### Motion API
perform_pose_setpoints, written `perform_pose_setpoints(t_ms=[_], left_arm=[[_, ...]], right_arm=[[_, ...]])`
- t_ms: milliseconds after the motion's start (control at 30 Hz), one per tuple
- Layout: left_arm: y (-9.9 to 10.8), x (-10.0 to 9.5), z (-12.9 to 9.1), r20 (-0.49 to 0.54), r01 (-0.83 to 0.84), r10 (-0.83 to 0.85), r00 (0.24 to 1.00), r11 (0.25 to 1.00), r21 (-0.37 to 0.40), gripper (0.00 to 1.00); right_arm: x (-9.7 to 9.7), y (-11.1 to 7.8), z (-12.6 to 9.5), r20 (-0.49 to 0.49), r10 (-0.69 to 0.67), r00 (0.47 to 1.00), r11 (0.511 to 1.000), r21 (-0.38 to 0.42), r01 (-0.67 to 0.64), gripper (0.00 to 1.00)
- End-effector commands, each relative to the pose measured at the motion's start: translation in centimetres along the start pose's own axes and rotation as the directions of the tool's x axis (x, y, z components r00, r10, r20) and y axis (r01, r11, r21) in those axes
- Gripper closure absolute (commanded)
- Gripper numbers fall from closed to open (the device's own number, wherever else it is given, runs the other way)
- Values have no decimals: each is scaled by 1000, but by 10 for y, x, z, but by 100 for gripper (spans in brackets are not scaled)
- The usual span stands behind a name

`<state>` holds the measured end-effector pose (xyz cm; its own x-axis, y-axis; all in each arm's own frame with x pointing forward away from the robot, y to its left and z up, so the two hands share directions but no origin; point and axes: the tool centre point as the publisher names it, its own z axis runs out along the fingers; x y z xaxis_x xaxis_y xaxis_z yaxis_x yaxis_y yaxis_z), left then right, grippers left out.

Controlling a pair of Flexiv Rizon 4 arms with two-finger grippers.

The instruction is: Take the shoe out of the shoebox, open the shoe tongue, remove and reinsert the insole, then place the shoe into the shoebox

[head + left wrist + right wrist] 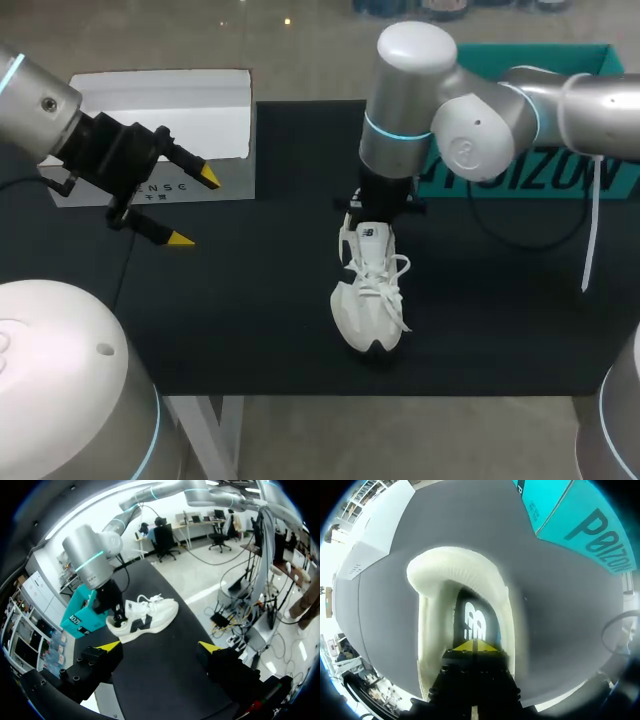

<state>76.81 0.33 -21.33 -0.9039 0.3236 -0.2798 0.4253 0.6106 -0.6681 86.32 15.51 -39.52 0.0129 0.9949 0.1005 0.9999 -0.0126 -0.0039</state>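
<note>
Right claw (475, 646) is narrow: its two yellow tips are pressed together inside the opening of the white shoe (370, 290), just over the dark insole (470, 611). Whether they pinch something between them I cannot tell. The shoe stands on its sole in the middle of the black table (250, 330), outside of any box, with the toe toward the near edge. The right arm (430, 100) comes down over its heel end. Behind the shoe, near it, is the teal box (530, 70). The left claw (192, 208) is wide and holds nothing; it hangs above the table just in front of the white box (160, 105), well apart from the shoe
</note>
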Motion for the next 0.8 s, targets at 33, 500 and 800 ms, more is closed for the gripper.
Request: perform_pose_setpoints(t_ms=[33, 500, 800], left_arm=[[0, 0, 0, -2, 0, 0, 1000, 1000, -3, 0], [0, 0, 0, -2, 0, 0, 1000, 1000, -3, 0], [0, 0, 0, -2, 0, 0, 1000, 1000, -3, 0]], right_arm=[[2, -3, -15, 10, -2, 1000, 1000, -5, 2, 100], [7, -25, -40, 27, -17, 999, 1000, 9, 17, 100], [15, -23, -21, 19, -20, 1000, 998, 61, 19, 88]])
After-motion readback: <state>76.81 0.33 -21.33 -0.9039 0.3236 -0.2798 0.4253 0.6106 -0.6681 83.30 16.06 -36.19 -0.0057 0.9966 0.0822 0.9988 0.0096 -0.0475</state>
